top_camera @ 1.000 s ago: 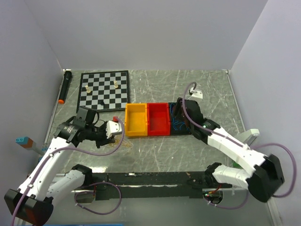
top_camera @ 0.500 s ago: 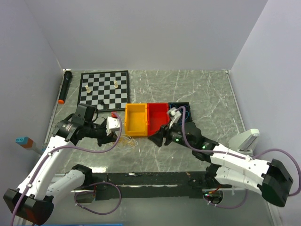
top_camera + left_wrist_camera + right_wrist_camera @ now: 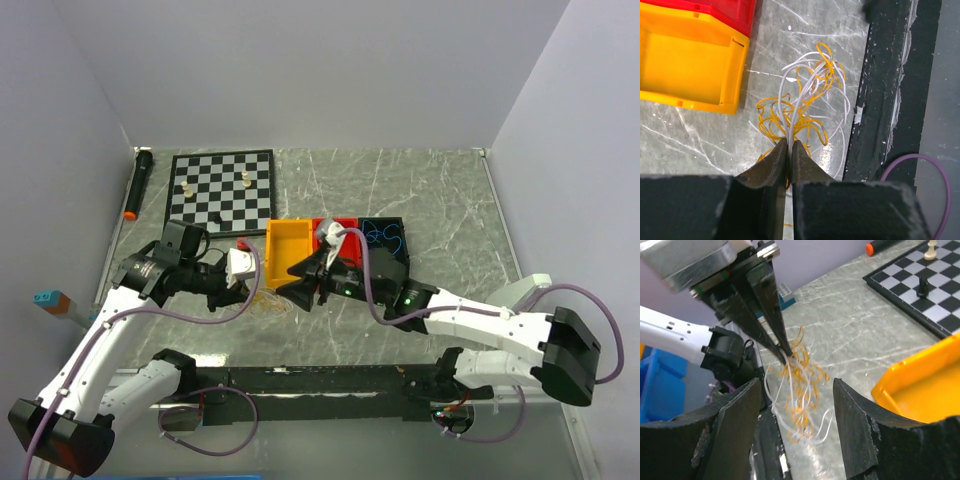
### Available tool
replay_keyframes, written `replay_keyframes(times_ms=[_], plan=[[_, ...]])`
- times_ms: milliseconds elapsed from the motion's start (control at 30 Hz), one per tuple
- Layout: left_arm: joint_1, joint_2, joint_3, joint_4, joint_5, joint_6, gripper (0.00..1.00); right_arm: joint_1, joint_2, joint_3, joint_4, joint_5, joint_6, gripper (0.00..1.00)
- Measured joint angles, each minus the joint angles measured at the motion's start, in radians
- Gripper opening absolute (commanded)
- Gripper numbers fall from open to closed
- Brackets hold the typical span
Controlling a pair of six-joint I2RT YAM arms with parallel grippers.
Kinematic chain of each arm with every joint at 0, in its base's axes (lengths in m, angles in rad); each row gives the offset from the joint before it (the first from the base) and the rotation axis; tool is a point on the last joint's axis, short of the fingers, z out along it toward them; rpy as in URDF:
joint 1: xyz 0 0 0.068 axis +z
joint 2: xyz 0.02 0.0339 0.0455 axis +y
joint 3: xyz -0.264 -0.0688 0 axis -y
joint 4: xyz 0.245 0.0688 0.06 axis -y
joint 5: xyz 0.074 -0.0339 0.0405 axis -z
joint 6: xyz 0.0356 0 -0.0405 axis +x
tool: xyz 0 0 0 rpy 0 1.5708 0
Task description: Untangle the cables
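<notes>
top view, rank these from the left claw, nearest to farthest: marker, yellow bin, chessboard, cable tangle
1. cable tangle, right at the tips of the left claw
2. yellow bin, just to its right
3. chessboard, behind it
4. marker, far back left by the wall

White arms [image 3: 480, 318], blk joints [image 3: 572, 362], lilac hoses [image 3: 912, 155], blk grippers [image 3: 789, 144].
</notes>
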Motion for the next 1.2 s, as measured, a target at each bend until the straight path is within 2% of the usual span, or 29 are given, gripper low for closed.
replay_keyframes(times_ms=[267, 433, 700, 833, 900, 1200], plan=[[0.0, -0.001, 0.0, -0.035, 0.0, 0.033, 0.11, 0.001, 0.176, 0.108, -0.027, -0.063, -0.058, 0.61], [0.0, -0.02, -0.001, -0.037, 0.0, 0.047, 0.12, 0.001, 0.226, 0.146, -0.051, -0.116, -0.065, 0.52], [0.0, -0.028, -0.001, -0.037, -0.001, 0.052, 0.12, 0.001, 0.277, 0.175, -0.089, -0.14, -0.07, 0.29], [0.0, -0.028, -0.002, -0.037, -0.002, 0.051, 0.13, 0.001, 0.282, 0.177, -0.114, -0.151, -0.074, 0.06], [0.0, -0.029, -0.002, -0.036, -0.003, 0.051, 0.13, 0.001, 0.282, 0.181, -0.132, -0.153, -0.074, 0.0], [0.0, -0.029, -0.002, -0.032, -0.005, 0.052, 0.14, 0.001, 0.25, 0.181, -0.147, -0.121, -0.077, 0.0]])
